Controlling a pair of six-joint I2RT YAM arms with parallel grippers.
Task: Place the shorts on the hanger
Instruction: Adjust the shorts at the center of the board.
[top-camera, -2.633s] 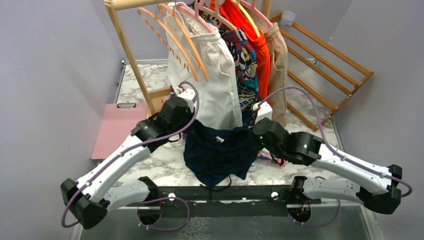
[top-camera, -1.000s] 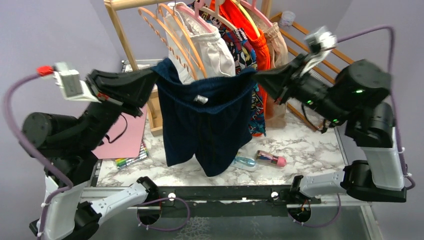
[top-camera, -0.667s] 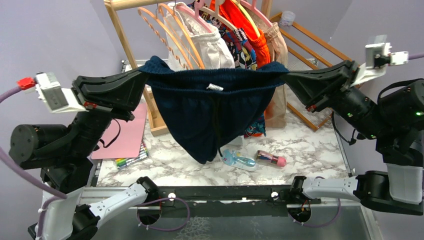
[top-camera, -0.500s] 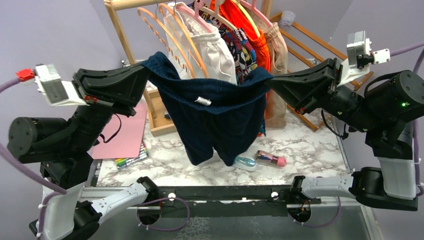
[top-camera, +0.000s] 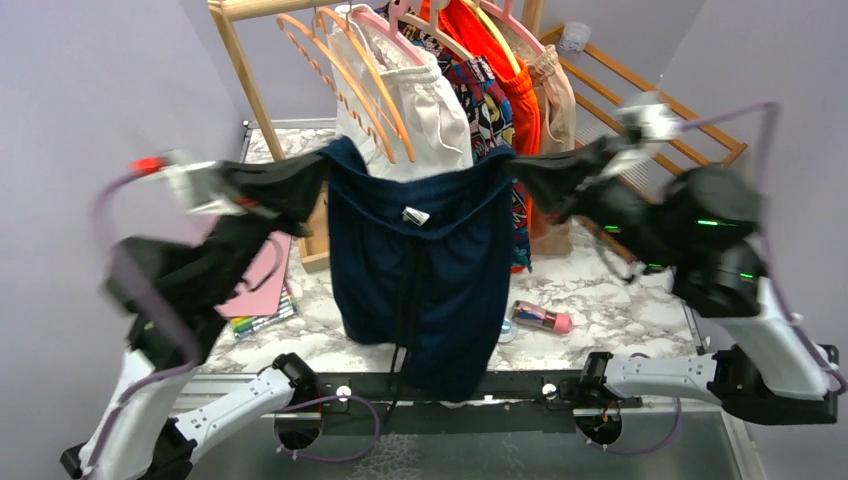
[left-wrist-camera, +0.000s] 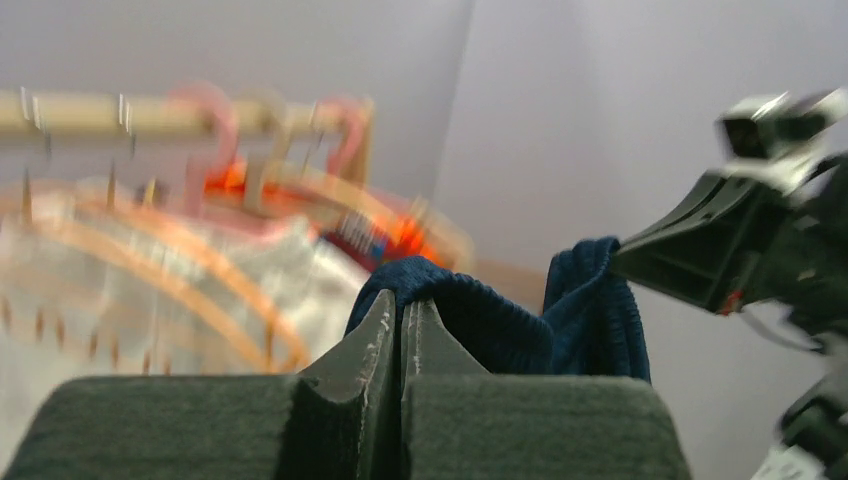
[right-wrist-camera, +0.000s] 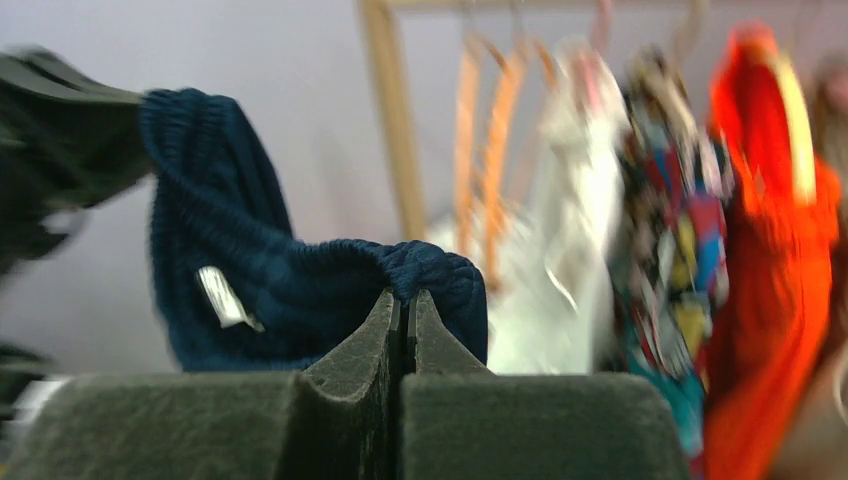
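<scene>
The navy shorts (top-camera: 425, 270) hang in the air by the waistband, white label facing me, legs and drawstring dangling down to the table's front edge. My left gripper (top-camera: 322, 168) is shut on the waistband's left end (left-wrist-camera: 450, 300). My right gripper (top-camera: 512, 170) is shut on its right end (right-wrist-camera: 430, 270). Both arms are raised and blurred. Two orange-tan wooden hangers (top-camera: 345, 75) hang empty on the wooden rail just behind the shorts, above the waistband; they also show blurred in the right wrist view (right-wrist-camera: 480, 130).
The rail (top-camera: 290, 8) also carries white shorts (top-camera: 420, 110) on a pink hanger, patterned, orange (top-camera: 505, 70) and tan garments. A wooden drying rack (top-camera: 660, 120) leans at the right. A pink clipboard (top-camera: 262, 275), markers and a pink bottle (top-camera: 542, 318) lie on the marble table.
The shorts were lifted off the table and spread wide in the air. Since half a second ago both grippers have moved closer together and lower, and the shorts now hang straight down.
</scene>
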